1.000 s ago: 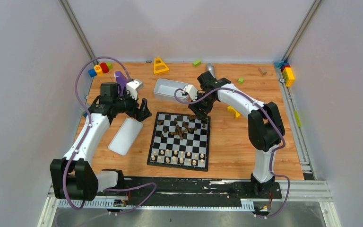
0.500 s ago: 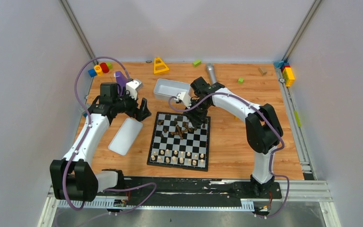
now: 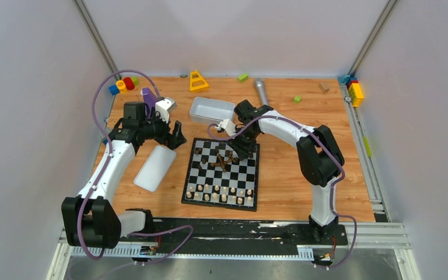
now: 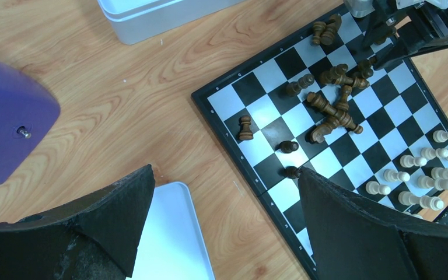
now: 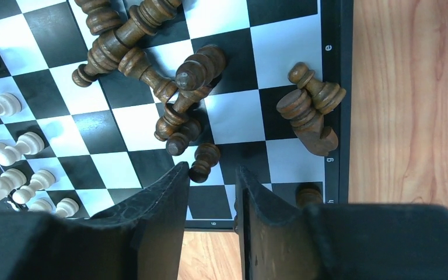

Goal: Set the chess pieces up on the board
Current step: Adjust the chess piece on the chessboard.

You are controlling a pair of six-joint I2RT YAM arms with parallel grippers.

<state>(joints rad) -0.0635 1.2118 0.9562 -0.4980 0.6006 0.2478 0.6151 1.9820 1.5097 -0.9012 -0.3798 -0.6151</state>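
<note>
The board (image 3: 224,175) lies in the middle of the desk (image 3: 291,175). The tray (image 3: 211,101) sits just behind its far edge, and the lid (image 3: 154,168) lies flat on the desk to its left. On its far half, toppled chessmen (image 3: 223,157) lie heaped beneath the right hand (image 3: 242,153). Along its near edge, standing chessmen (image 3: 220,193) form what look like two rows. A few toy blocks (image 3: 123,84) sit at the desk's far left corner.

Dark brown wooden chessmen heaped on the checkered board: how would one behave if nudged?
Probably rolls: the dark brown wooden chessmen lie on their sides, with round turned bodies. A push likely drags neighbours, since they overlap. Tiny beside the right gripper, so one may slip when pinched.
</note>
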